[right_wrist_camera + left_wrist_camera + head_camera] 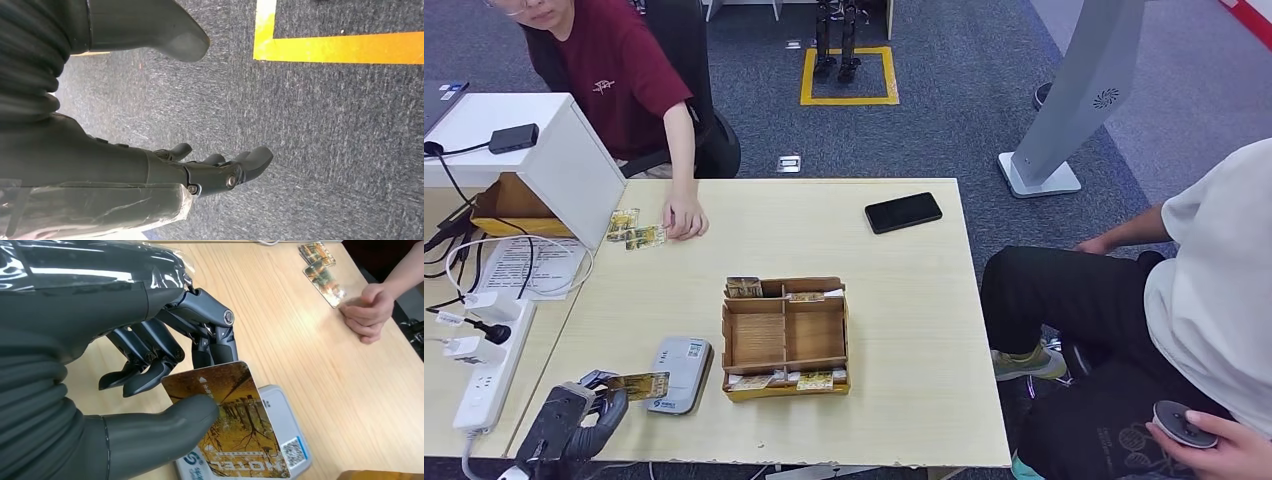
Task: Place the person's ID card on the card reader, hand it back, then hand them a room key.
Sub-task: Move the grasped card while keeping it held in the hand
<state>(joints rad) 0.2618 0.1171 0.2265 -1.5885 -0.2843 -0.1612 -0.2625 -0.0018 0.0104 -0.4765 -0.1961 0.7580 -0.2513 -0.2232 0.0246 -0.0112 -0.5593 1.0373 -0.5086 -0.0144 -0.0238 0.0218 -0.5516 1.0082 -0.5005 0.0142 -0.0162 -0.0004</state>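
Just beyond the fingertips of the robot's left hand (165,360), a grey card reader (680,374) lies flat on the pale wooden table (904,300). That hand pinches a hotel key card (235,420), printed with an autumn-tree picture, between thumb and fingers. From the wrist view the card overlaps the reader's top face, tilted rather than flat; whether its lower edge already touches the reader is hard to tell from this angle.

Judged from this, the step in hand is laying the card on the reader. Doing it well likely means levelling the card over the middle of the reader's face, lowering until it rests fully on it, and only then easing the thumb away, so the card does not skid off toward the table edge nearest the hand.

Farther out from the hand, a cardboard organiser (785,338) holds more cards, probably the room keys. Well beyond it, the person's hand (683,216) rests on the table beside two loose cards (634,230).

At the robot's side, the right hand (220,172) hangs over blue-grey carpet, fingers loosely curved and holding nothing.
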